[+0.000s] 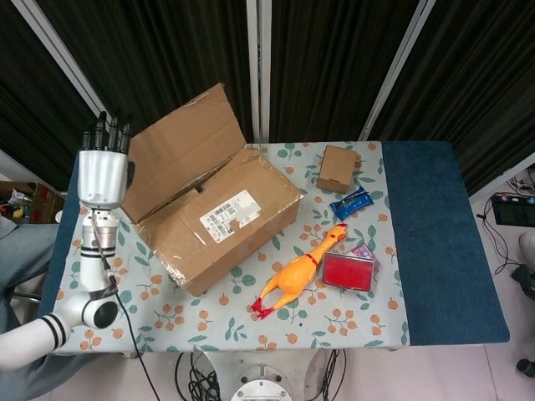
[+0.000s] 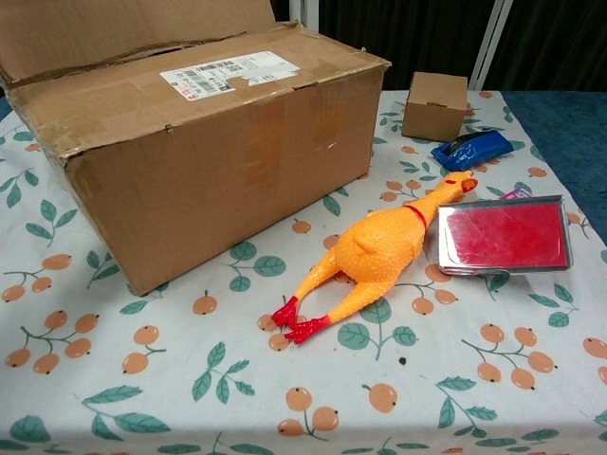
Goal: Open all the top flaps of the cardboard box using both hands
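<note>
The large cardboard box (image 1: 219, 227) lies slanted on the left half of the table and fills the left of the chest view (image 2: 218, 171). Its far-left long flap (image 1: 180, 150) stands raised, and the chest view shows it at the top left (image 2: 123, 28). The flap with the white label (image 1: 230, 213) lies flat over the top. My left hand (image 1: 104, 167) is held up beside the raised flap's left edge, fingers straight and apart, gripping nothing. I cannot tell whether it touches the flap. The chest view does not show it. My right hand is in neither view.
A yellow rubber chicken (image 1: 297, 274) lies in front of the box, with a red tin (image 1: 349, 271) to its right. A blue packet (image 1: 349, 203) and a small cardboard box (image 1: 338, 168) sit further back. Blue cloth (image 1: 435, 234) covers the table's right end.
</note>
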`<move>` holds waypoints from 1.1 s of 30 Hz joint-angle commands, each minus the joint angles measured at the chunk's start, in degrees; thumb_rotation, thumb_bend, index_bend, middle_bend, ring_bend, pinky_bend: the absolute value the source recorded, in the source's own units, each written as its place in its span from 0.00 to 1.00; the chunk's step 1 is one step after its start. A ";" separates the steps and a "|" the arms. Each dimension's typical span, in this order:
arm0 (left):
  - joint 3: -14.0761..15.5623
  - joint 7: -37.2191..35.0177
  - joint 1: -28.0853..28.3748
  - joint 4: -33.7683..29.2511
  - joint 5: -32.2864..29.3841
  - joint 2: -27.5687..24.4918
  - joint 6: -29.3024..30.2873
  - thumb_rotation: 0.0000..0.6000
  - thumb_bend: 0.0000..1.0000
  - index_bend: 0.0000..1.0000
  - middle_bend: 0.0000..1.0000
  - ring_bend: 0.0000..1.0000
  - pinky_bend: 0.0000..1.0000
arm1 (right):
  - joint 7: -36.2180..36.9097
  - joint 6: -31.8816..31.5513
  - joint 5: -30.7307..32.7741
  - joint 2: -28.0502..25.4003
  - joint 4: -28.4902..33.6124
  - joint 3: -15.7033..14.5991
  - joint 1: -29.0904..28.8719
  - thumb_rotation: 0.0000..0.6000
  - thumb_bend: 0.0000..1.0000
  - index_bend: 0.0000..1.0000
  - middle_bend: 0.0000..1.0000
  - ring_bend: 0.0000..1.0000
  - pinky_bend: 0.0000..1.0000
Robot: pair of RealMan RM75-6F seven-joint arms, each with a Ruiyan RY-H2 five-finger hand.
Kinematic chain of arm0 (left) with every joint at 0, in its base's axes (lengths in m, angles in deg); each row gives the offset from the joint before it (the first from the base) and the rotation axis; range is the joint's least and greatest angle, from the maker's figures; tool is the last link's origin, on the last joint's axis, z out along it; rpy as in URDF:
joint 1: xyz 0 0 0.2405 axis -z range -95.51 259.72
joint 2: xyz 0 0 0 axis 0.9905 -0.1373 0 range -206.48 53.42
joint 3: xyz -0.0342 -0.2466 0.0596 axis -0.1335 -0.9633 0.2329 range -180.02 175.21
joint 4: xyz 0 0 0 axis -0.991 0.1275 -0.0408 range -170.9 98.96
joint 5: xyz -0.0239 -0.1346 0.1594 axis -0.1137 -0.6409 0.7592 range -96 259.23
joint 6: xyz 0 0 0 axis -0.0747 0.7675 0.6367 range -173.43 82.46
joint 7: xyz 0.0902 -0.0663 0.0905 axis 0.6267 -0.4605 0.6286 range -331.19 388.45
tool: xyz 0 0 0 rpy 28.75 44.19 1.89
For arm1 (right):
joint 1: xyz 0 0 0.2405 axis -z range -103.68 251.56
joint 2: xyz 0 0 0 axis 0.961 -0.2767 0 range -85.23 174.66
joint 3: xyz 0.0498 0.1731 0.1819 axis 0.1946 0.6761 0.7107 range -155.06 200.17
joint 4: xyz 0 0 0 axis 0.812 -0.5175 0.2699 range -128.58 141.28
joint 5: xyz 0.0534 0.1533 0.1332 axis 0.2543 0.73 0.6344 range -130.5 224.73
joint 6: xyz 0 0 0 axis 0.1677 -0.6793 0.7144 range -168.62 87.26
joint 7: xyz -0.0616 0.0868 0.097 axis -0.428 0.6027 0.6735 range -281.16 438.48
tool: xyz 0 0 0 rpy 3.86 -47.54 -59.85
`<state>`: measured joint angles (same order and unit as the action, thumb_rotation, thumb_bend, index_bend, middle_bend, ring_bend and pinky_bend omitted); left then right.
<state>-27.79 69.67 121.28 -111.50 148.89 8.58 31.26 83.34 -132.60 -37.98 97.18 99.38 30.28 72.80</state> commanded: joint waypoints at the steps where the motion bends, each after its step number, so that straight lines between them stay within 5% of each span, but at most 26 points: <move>1: -3.11 -3.87 -0.63 -3.12 -10.65 -1.87 -7.22 1.00 0.21 0.02 0.05 0.08 0.19 | 0.45 -0.09 -1.69 -0.58 0.83 0.05 -0.70 1.00 0.37 0.00 0.00 0.00 0.00; 4: -5.25 -14.31 -5.81 -16.38 -15.79 -8.23 -10.96 0.96 0.09 0.04 0.08 0.08 0.19 | 2.30 0.58 -5.53 -2.19 1.71 0.29 -2.77 1.00 0.42 0.00 0.00 0.00 0.00; 6: -4.64 -23.03 -10.40 -23.15 -12.77 -14.03 -13.10 0.85 0.08 0.06 0.09 0.08 0.20 | 1.23 1.97 -7.17 -3.87 3.62 1.19 -4.94 1.00 0.43 0.00 0.00 0.00 0.00; 9: -0.16 -29.17 -16.26 -25.79 -2.16 -21.05 -11.98 0.68 0.03 0.08 0.10 0.08 0.20 | -1.58 5.97 -9.10 -6.39 8.64 2.90 -9.28 1.00 0.44 0.00 0.00 0.00 0.00; 13: 6.68 -35.83 -22.48 -24.44 10.89 -27.18 -7.60 0.66 0.01 0.09 0.10 0.08 0.20 | -5.71 16.45 -6.82 -8.18 15.91 6.68 -17.88 1.00 0.56 0.00 0.00 0.00 0.00; 17: 12.10 -40.98 -27.70 -23.79 15.60 -31.53 -4.12 0.65 0.01 0.09 0.10 0.08 0.20 | -10.77 31.95 2.47 -6.83 20.15 11.91 -30.24 1.00 0.73 0.00 0.02 0.00 0.00; 23: 16.18 -43.07 -32.86 -22.06 17.27 -32.46 2.01 0.64 0.02 0.09 0.10 0.08 0.20 | -24.21 49.04 20.08 1.24 17.20 16.84 -50.12 1.00 0.74 0.04 0.07 0.00 0.00; 28: 17.86 -44.50 -34.85 -20.89 17.66 -31.87 4.86 0.63 0.03 0.09 0.10 0.08 0.20 | -35.34 55.27 39.15 12.31 8.95 14.14 -66.98 1.00 0.74 0.13 0.11 0.00 0.00; 33: 19.14 -45.50 -35.55 -20.20 18.25 -31.58 5.91 0.61 0.03 0.09 0.10 0.08 0.20 | -44.39 52.03 55.73 24.37 0.22 9.56 -80.82 1.00 0.77 0.21 0.17 0.00 0.00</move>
<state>-8.73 24.24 85.79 -131.77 167.07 -23.03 37.10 48.78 -81.88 4.31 110.30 107.84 42.79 2.91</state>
